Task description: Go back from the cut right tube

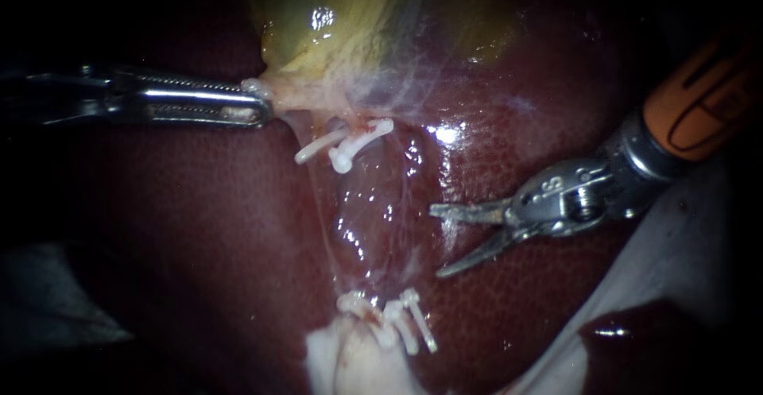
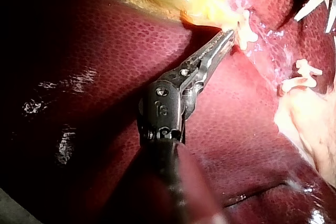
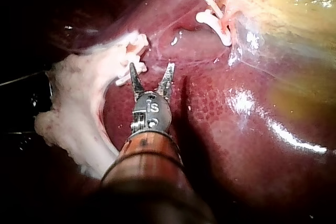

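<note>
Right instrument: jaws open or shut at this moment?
Open. The right instrument shows a clear gap between its jaws in endoscope and right wrist views, nothing gripped between them.

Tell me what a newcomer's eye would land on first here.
The white clips just below the yellow-green gallbladder stand out first, with lower clips beside pale tissue, all against the dark red liver. Next come the right instrument, jaws open beside the stretch between the clip groups, and the left instrument, jaws shut on the gallbladder's neck.
</note>
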